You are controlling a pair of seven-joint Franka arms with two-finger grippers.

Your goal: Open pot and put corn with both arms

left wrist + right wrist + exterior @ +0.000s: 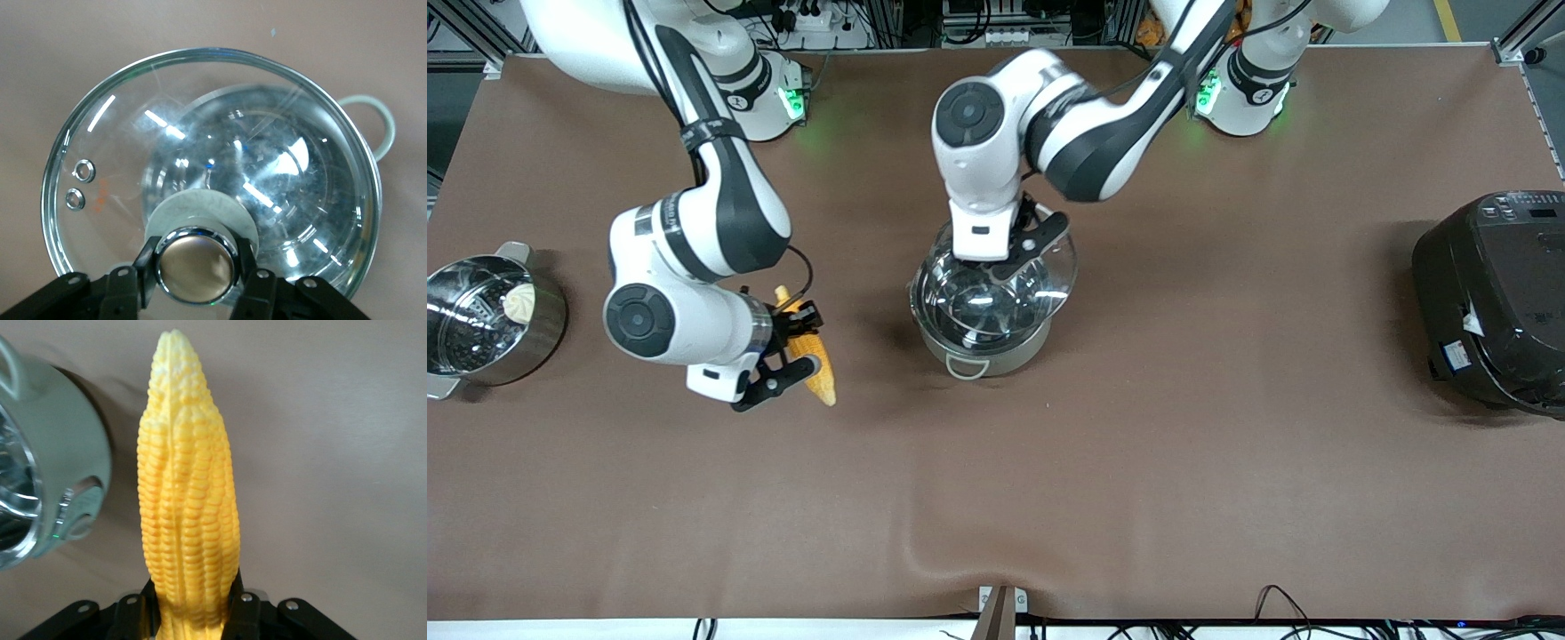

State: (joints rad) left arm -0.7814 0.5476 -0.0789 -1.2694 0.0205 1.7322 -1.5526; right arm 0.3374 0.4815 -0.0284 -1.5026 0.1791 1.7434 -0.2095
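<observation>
Brown table [1138,462]: left end effector [197,277] pinches lid [120,153] over pot [983,351]; right end effector [193,613] pinches corn [187,520].

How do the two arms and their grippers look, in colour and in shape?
Both arms are glossy white with black joint sections and round grey caps. Thin black cables run along them, and the bases glow green. The left gripper and the right gripper are black, each with two slim fingers.

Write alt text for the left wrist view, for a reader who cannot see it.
The left gripper is shut on the knob of a clear glass lid, held lifted and offset over the shiny steel pot. Through the glass the pot looks empty; one loop handle shows against the brown table.
</observation>
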